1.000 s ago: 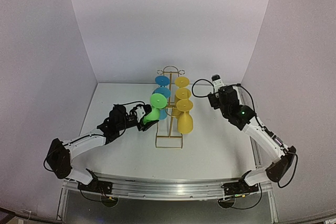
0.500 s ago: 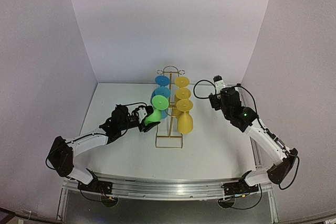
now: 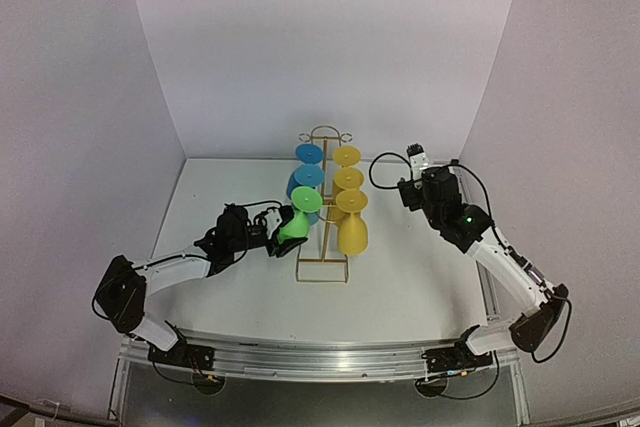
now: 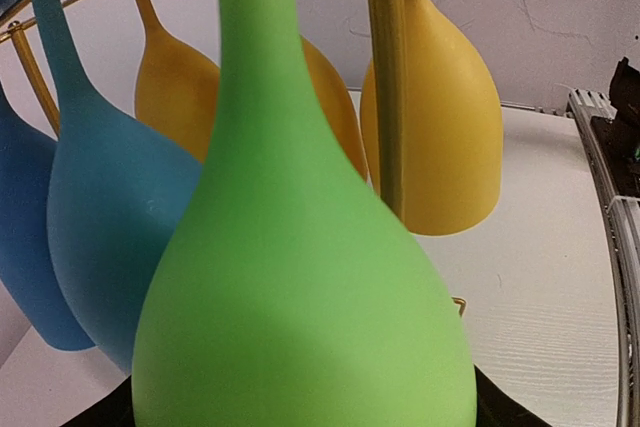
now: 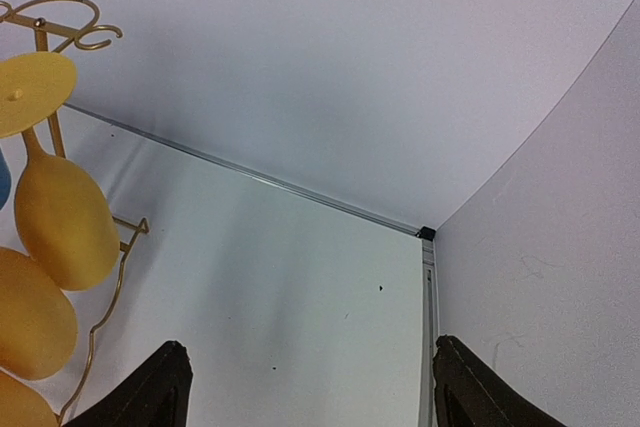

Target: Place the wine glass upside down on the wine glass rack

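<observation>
A thin gold wire rack holds three matte yellow wine glasses and two blue ones, all upside down. The left gripper clasps one green wine glass. The right gripper gapes wide, empty.

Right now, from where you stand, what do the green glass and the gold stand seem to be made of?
The green wine glass looks like matte plastic or coated glass: it is opaque, evenly coloured and has no sharp reflections. I cannot tell which. The wine glass rack looks like thin metal rod with a gold finish, judging by its slim bent shapes and soft sheen.
</observation>
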Robot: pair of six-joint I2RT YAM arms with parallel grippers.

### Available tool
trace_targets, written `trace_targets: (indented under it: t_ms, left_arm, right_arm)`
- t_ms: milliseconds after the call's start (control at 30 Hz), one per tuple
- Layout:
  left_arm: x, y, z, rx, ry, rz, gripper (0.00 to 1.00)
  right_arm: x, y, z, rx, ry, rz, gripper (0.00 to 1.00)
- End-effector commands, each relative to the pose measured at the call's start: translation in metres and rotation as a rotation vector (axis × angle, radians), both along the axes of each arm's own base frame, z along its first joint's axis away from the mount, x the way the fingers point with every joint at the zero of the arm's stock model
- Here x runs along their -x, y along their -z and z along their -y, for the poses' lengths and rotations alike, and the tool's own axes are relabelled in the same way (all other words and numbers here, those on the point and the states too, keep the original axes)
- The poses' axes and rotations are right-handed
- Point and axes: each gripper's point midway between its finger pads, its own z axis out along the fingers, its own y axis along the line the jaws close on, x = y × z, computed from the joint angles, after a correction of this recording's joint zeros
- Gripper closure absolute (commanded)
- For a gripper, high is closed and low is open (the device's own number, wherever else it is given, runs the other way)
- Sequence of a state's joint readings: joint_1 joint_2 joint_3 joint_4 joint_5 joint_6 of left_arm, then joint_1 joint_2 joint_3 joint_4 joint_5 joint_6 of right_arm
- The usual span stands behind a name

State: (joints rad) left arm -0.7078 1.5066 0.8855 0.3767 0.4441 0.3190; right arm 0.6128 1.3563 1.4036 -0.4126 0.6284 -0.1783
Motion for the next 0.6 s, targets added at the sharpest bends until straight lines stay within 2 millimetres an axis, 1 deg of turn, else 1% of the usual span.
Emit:
trace_targets:
  t_ms: [0,100,167,233,300,433,567]
  left_arm:
    - [0.002,-0.008,0.004,0.049,0.016,0.005,0.50]
    - [0.003,-0.001,0.005,0.041,0.024,-0.008,0.44]
    - [0.006,0.002,0.005,0.038,0.035,-0.015,0.37]
    - [0.009,0.005,0.005,0.036,0.051,-0.023,0.28]
    - [0.011,0.006,0.005,0.032,0.060,-0.029,0.16]
    - [0.011,0.005,0.002,0.023,0.040,-0.028,0.01]
    - [0.012,0.004,-0.005,0.015,0.014,-0.038,0.00]
  right_arm:
    - [0.006,-0.013,0.004,-0.029,-0.005,0.031,0.22]
    - [0.006,-0.013,0.004,-0.030,-0.007,0.031,0.22]
    - [0.006,-0.013,0.003,-0.031,-0.010,0.032,0.22]
    - [0.006,-0.014,0.003,-0.034,-0.011,0.034,0.21]
    - [0.007,-0.016,0.003,-0.036,-0.012,0.037,0.21]
    - [0.007,-0.017,0.003,-0.038,-0.016,0.039,0.21]
    - [0.007,-0.018,0.002,-0.040,-0.019,0.040,0.20]
